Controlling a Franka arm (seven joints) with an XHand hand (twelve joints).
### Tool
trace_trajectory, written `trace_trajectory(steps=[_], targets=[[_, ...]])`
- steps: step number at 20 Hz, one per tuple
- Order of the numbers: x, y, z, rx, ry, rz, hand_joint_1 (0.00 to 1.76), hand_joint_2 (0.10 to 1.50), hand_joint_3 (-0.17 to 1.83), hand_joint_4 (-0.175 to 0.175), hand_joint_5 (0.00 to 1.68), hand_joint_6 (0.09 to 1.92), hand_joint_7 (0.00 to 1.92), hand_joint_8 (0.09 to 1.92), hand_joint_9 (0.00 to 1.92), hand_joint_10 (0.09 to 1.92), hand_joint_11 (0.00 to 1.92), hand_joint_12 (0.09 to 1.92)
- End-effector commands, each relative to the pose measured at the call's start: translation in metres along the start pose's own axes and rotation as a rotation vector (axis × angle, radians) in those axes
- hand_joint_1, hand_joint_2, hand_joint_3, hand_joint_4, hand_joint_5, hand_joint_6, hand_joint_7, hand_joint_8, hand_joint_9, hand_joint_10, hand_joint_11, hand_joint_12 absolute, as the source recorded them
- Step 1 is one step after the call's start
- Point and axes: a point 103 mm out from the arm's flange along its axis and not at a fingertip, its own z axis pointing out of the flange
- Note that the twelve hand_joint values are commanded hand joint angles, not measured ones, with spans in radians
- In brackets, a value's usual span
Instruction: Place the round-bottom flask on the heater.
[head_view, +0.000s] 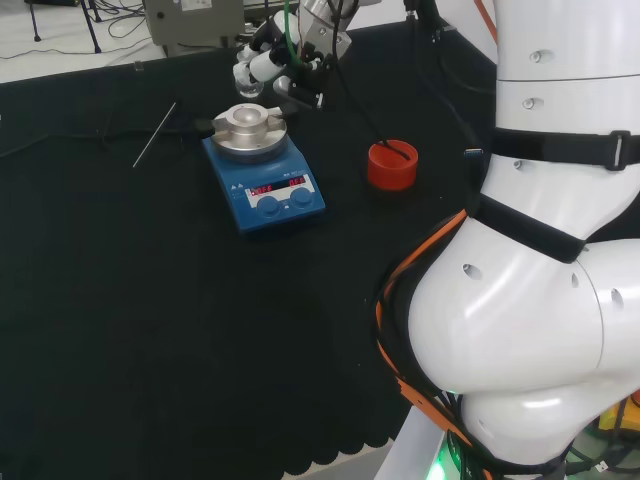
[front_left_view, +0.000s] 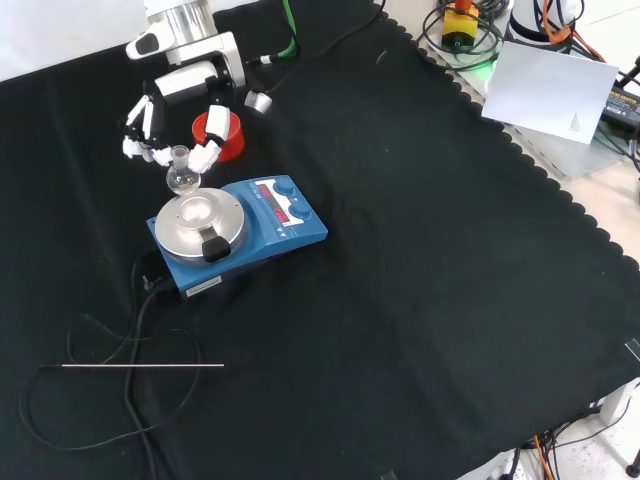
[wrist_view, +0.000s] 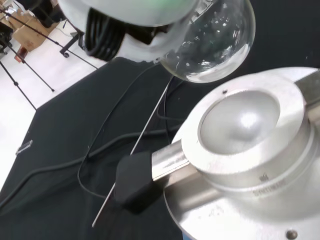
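Head view: the hand (head_view: 275, 68) hangs just beyond the blue heater (head_view: 265, 170), on its far side. Its fingers are curled around a small clear round-bottom flask (head_view: 249, 88), which is hard to make out against the hand. A red ribbed ring stand (head_view: 392, 165) sits on the black cloth (head_view: 150, 320) to the right of the heater, well apart from it. A thin metal rod (head_view: 155, 133) lies to the heater's left.

Front view: the flask (front_left_view: 182, 177) is plain here, upright, its neck pinched between the fingertips (front_left_view: 205, 155), its bulb just above the far edge of the heater's silver block (front_left_view: 198, 221); contact cannot be judged. The red stand (front_left_view: 218, 135) is behind the hand. The rod (front_left_view: 143, 366) and a black cable (front_left_view: 120, 340) lie nearer the camera.

Wrist view: the flask's bulb (wrist_view: 212, 42) looks empty and sits apart from the block's bowl-shaped recess (wrist_view: 239, 122), off to one side of it. A black knob (wrist_view: 136, 181) projects from the block's side.
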Motion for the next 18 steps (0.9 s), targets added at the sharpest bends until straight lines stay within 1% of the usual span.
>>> trace_trajectory(steps=[1,7,8,12,18], targets=[[0.003,-0.003,0.013,0.031,-0.013,-0.008,1.12,0.61,0.78,0.175,1.23,0.82,0.52,0.6,0.8,0.51,0.55,1.2],[-0.001,-0.003,0.017,0.037,-0.013,0.001,1.12,0.61,0.78,0.175,1.23,0.81,0.52,0.6,0.8,0.51,0.55,1.2],[0.001,-0.003,0.02,0.041,-0.017,0.002,1.12,0.61,0.78,0.175,1.23,0.81,0.52,0.6,0.8,0.51,0.55,1.2],[-0.008,-0.003,0.022,0.047,-0.016,0.02,1.12,0.61,0.78,0.175,1.23,0.81,0.52,0.6,0.8,0.51,0.55,1.2],[-0.013,-0.003,0.027,0.058,-0.039,0.026,1.12,0.61,0.78,0.175,1.23,0.81,0.52,0.6,0.8,0.51,0.54,1.21]])
